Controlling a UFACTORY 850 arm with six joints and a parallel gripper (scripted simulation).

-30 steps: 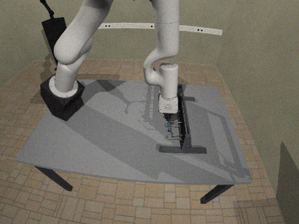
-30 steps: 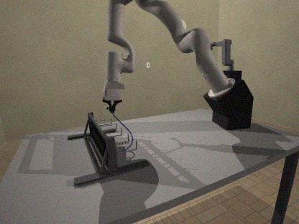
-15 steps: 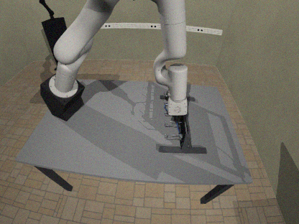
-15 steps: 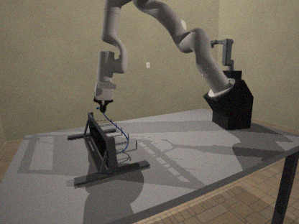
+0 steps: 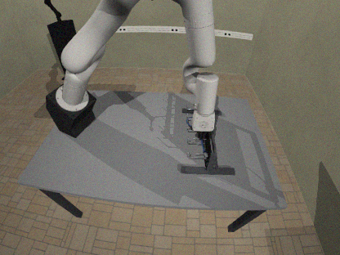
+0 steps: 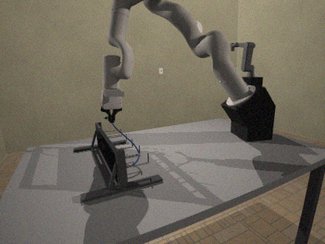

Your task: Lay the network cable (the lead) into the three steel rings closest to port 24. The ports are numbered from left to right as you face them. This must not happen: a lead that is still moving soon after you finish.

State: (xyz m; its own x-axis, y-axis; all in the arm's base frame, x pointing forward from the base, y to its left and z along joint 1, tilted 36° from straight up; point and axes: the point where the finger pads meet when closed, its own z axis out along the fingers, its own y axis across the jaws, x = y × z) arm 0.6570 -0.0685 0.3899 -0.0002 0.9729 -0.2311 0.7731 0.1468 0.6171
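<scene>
The dark patch panel stands upright on its base on the grey table and also shows in the top view. A row of steel rings sticks out of its face on short posts; in the top view the rings lie left of the panel. My gripper points down just above the middle of the panel's top edge and is shut on the blue lead. The lead slopes from the fingers down along the ring row and curls at the near end. In the top view the gripper overlaps the panel, with the lead only partly seen.
The arm's black base block stands at the table's far right corner. The panel's base bar lies across the near end of the panel. The table edge runs close in front of it.
</scene>
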